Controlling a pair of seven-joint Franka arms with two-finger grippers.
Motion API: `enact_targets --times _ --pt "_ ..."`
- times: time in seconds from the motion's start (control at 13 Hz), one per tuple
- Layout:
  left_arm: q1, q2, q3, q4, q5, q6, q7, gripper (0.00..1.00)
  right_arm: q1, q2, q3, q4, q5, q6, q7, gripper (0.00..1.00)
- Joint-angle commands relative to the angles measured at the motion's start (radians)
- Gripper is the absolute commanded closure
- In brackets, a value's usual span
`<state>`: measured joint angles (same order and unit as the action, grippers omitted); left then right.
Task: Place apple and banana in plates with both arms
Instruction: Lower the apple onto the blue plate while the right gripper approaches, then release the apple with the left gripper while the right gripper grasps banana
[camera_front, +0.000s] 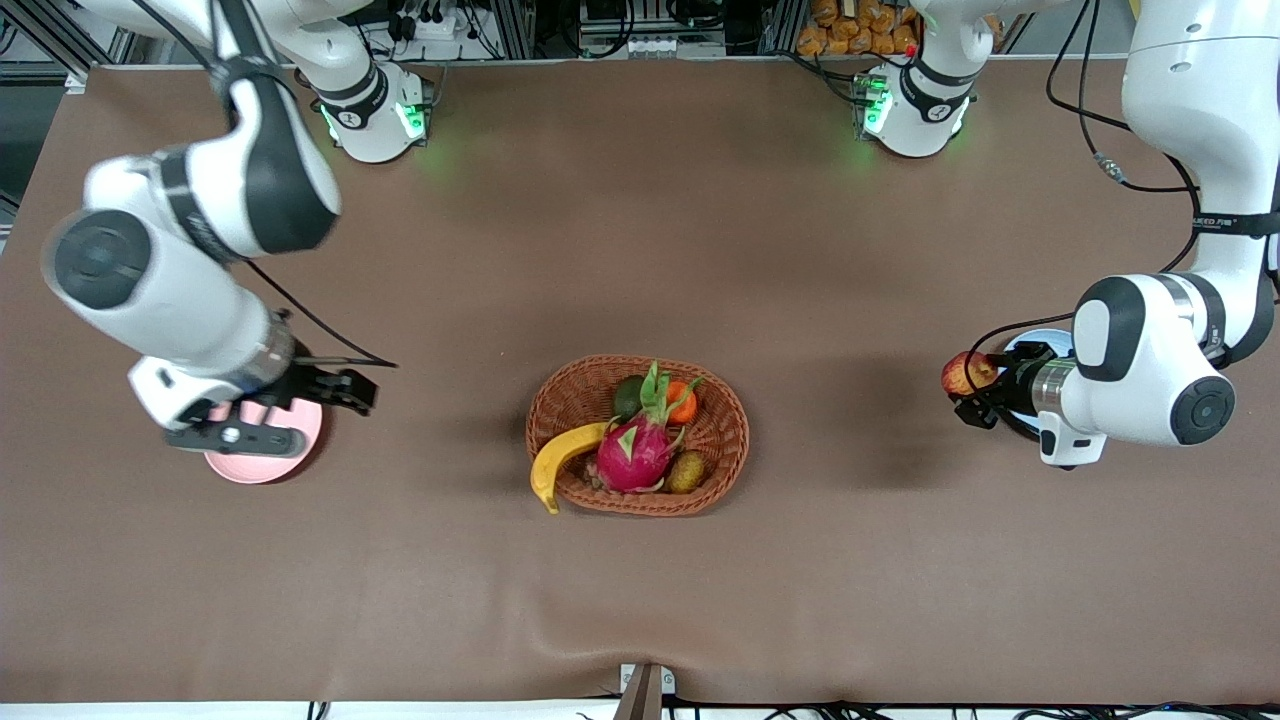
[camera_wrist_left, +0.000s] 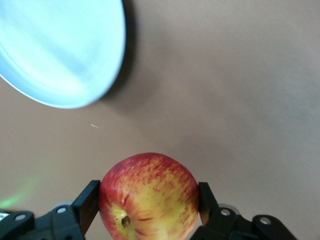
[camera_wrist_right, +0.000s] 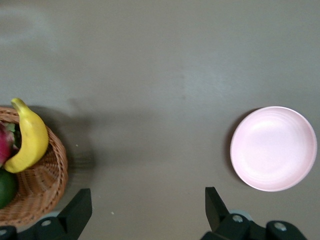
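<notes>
Left end effector, mid-right of front frame, clamps the apple across its firm, slick sides beside the blue plate; right end effector gapes empty; light, bruisable banana on basket rim, centre.

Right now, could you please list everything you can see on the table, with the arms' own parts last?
Oval wicker basket: one, brown, mid-table.
Curved yellow banana: one, over the basket's rim.
Magenta dragon fruit: one, in the basket.
Small orange fruit: one, in the basket.
Round green fruit: one, dark, in the basket.
Pale pink plate: one, right arm's end.
Light blue plate: one, left arm's end.
Red-yellow apple: one, held.
Left gripper: shut on the apple, beside the blue plate.
Right gripper: open, by the pink plate.
</notes>
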<state>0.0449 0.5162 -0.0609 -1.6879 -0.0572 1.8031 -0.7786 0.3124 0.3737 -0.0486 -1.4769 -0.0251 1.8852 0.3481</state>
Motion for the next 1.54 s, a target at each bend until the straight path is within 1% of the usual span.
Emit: enact_targets --times 0.0,0.15,0.38,0.46,0.62,0.77,0.92,1.23,1.46 --pt "0.001 -0.016 -0.005 -0.045 0.150 -0.005 0.015 1.00 0.037 0.034 -0.010 0.027 -0.030 0.028 0.051 0.00" --pt "0.022 -0.016 -0.005 -0.067 0.215 -0.007 0.102 1.00 0.042 0.045 -0.010 0.027 -0.053 0.028 0.057 0.00" --pt "0.101 -0.007 -0.005 -0.065 0.226 -0.008 0.280 1.00 0.050 0.048 -0.010 0.027 -0.058 0.035 0.057 0.00" --pt "0.116 0.002 -0.004 -0.064 0.227 -0.007 0.313 1.00 0.050 0.051 -0.010 0.027 -0.058 0.035 0.057 0.00" --pt "0.138 0.022 -0.005 -0.059 0.272 -0.005 0.355 1.00 0.050 0.053 -0.010 0.027 -0.058 0.037 0.058 0.00" --pt "0.138 0.039 -0.004 -0.055 0.304 0.001 0.357 1.00 0.053 0.074 -0.010 0.027 -0.053 0.066 0.066 0.00" --pt "0.138 0.057 -0.005 -0.053 0.367 0.010 0.358 1.00 0.079 0.123 -0.008 0.027 -0.056 0.136 0.161 0.00" --pt "0.153 0.077 -0.004 -0.049 0.396 0.054 0.375 1.00 0.128 0.226 -0.010 0.030 -0.055 0.285 0.313 0.00" --pt "0.171 0.099 -0.004 -0.049 0.468 0.104 0.404 1.00 0.158 0.303 -0.008 0.090 -0.052 0.357 0.545 0.00"
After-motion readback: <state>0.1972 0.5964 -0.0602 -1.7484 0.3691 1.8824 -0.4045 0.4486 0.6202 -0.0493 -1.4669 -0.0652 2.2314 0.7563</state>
